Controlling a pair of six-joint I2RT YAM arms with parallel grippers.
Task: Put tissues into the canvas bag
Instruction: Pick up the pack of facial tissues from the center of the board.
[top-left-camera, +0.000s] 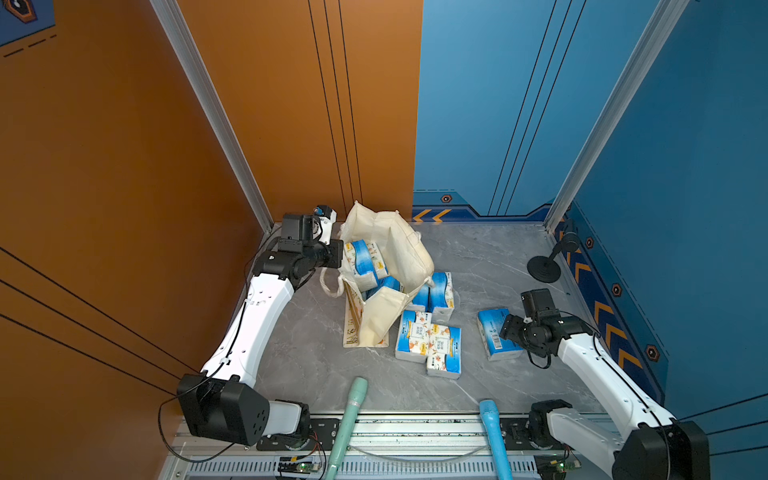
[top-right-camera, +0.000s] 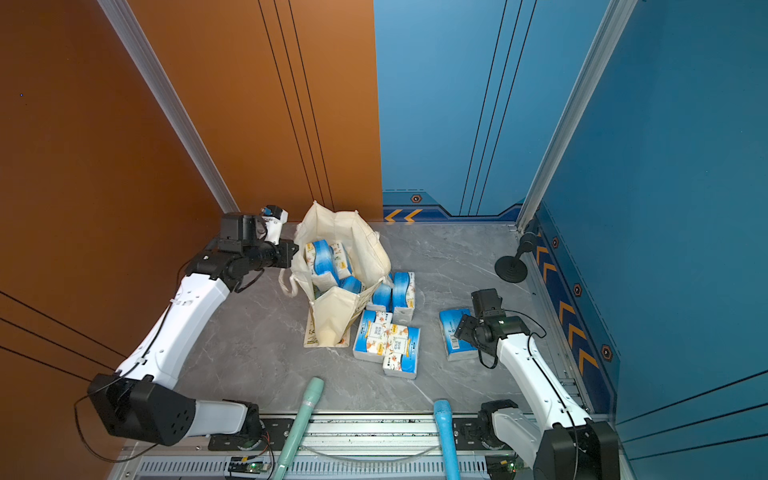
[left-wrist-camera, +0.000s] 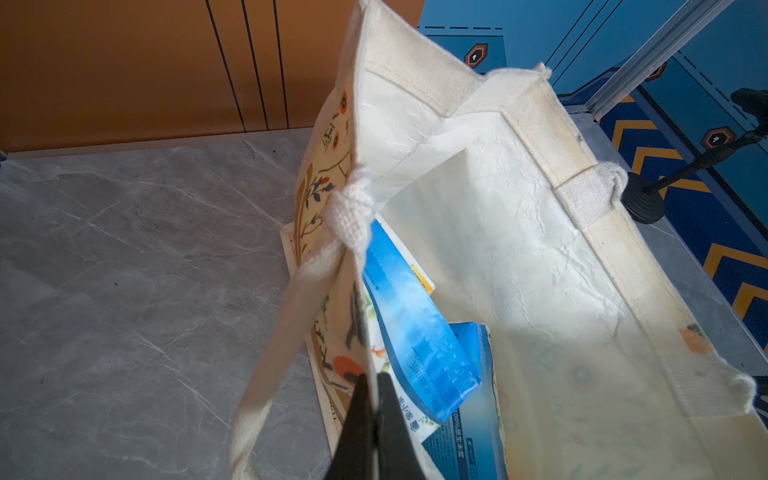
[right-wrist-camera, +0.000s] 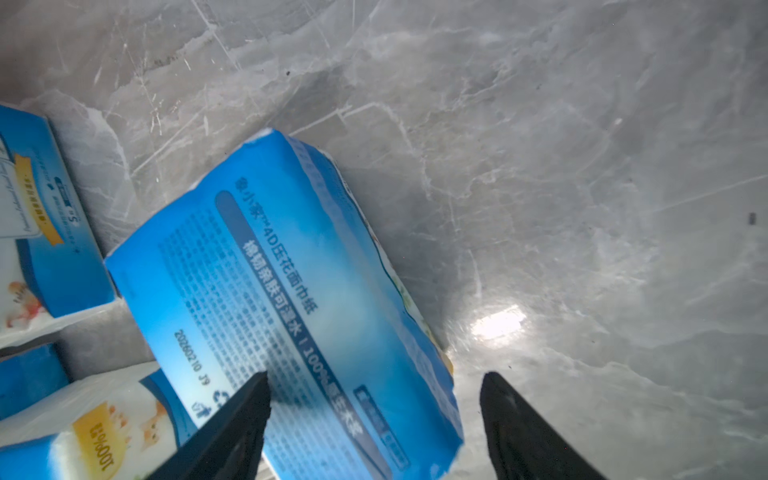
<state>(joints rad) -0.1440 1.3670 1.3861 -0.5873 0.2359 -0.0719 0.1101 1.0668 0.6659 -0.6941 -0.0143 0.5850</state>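
- The canvas bag (top-left-camera: 399, 249) stands open on the table (top-left-camera: 478, 266). Some tissues (top-left-camera: 365, 259) are already inside it.
- More packs sit in a pile (top-left-camera: 428, 336) on the table. From that pile, the bag is at 11 o'clock.
- One lone pack (top-left-camera: 494, 332) lies flat at 3 o'clock from the pile, blue side up.
- The left gripper (left-wrist-camera: 372, 399) is pinched tight on the bag's side wall near the top. This seems to hold the bag open.
- The right gripper (right-wrist-camera: 376, 376) hangs over the lone pack (right-wrist-camera: 282, 270), jaws wide apart, holding nothing. One finger is over the blue face and the other is past the pack's edge.
- The pack looks light and squishy, like a small pillow. It probably won't break.
- Its shiny wrap looks slippery, so a loose pinch may slide off.
- I think the best hold is across the short way, near the middle, squeezing both long sides.
- A grab on a corner could make it tip or twist.
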